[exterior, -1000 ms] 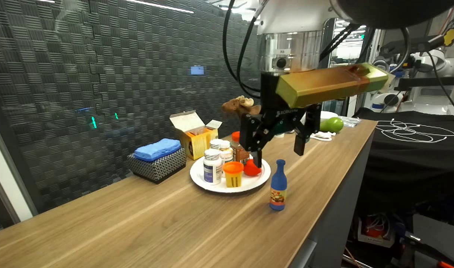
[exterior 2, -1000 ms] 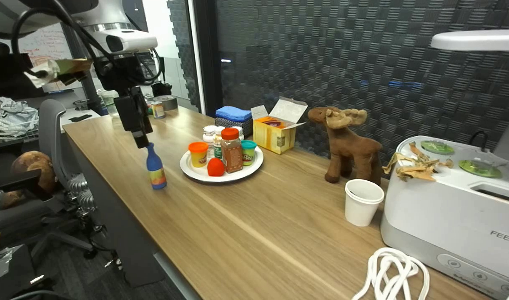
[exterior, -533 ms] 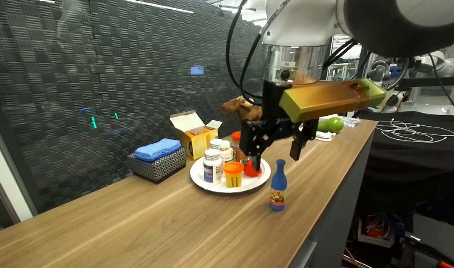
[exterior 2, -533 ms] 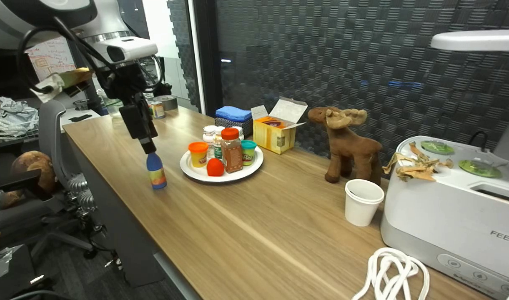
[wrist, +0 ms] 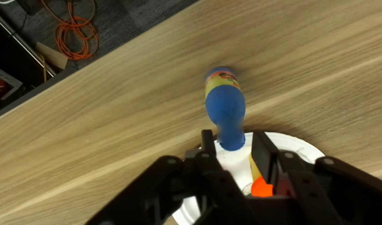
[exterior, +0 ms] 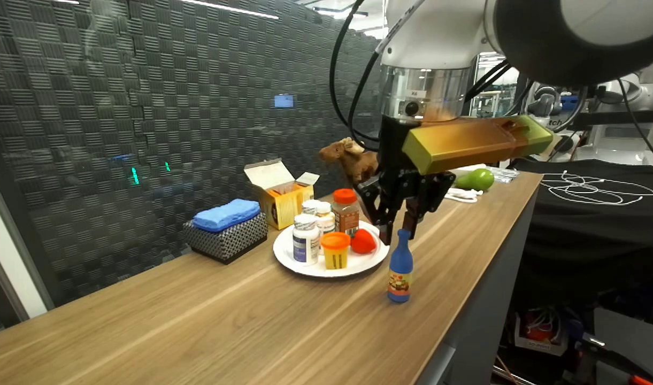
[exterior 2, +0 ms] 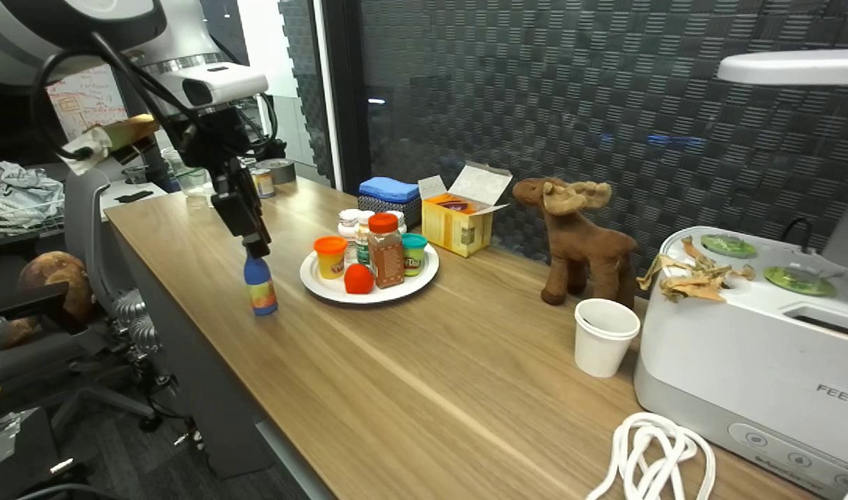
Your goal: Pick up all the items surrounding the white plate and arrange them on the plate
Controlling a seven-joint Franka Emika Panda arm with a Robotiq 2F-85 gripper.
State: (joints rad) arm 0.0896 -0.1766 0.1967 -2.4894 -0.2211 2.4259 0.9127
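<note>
Straddling the neck of the upright blue bottle (exterior: 400,267) in the wrist view, the gripper (wrist: 233,136) had its jaws part-way spread, a gap showing on either side of that neck. The bottle stood on the wooden counter (exterior: 240,321), near the white plate (exterior: 362,263) but off it. On that plate three white bottles (exterior: 306,246), an orange-lidded tub (exterior: 335,258), a red-lidded jar (exterior 2: 386,258), a teal-lidded tub (exterior 2: 414,258) and a rounded red piece (exterior 2: 359,279) sat grouped together, with an open yellow box (exterior 2: 455,232) standing near the plate.
</note>
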